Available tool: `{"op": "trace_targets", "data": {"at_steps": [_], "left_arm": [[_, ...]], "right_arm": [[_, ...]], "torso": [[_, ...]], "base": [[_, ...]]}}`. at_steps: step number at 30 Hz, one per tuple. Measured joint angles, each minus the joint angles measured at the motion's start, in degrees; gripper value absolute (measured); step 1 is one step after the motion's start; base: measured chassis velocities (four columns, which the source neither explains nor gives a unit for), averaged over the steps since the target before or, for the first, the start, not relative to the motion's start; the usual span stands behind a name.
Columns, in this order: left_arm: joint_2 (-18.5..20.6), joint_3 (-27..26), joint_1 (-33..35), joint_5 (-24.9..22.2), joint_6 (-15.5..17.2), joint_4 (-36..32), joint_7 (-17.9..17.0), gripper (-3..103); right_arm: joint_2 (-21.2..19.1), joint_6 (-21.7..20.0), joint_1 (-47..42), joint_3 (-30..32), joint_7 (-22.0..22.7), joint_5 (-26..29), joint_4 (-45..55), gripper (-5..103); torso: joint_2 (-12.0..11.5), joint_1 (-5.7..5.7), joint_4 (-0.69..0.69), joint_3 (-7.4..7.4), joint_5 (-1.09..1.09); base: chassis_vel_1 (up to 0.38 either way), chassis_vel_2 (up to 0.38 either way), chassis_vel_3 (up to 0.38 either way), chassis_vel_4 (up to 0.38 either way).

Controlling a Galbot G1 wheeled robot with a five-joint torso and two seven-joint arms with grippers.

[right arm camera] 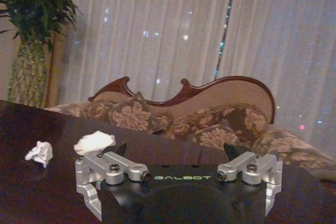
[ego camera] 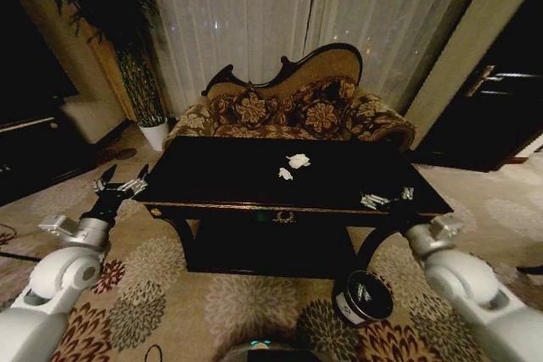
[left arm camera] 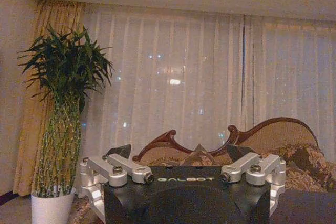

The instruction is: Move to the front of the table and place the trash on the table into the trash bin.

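- Straight ahead of the robot stands the counter, dark and glossy with a gold-trimmed front edge, a floral sofa behind it against pale curtains.
- Off to the robot's left, a tall leafy plant in a white pot stands on the floor by the sofa's end.
- Down on the patterned carpet, near the counter's front right leg, sits the trash bin, black, tipped so its shiny rim faces up toward the robot.
- Just off the counter's left front corner the left hand is held in the air, fingers spread and holding nothing.
- Over the counter's right front edge is the right hand, fingers likewise spread apart and empty.
- Near the middle of the counter lie two white paper wads, the larger wad just behind the smaller wad, close together, well apart from both hands.
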Motion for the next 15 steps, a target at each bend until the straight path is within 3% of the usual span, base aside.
{"op": "trace_targets", "data": {"at_steps": [15], "left_arm": [[0.0,0.0,0.0,0.0,0.0,0.0,0.0,100]], "right_arm": [[-5.9,-0.4,11.2,-15.6,-1.9,1.8,-4.4,100]], "torso": [[0.0,0.00,-0.02,0.00,0.00]], "base": [[0.000,0.000,0.000,0.000]]}}
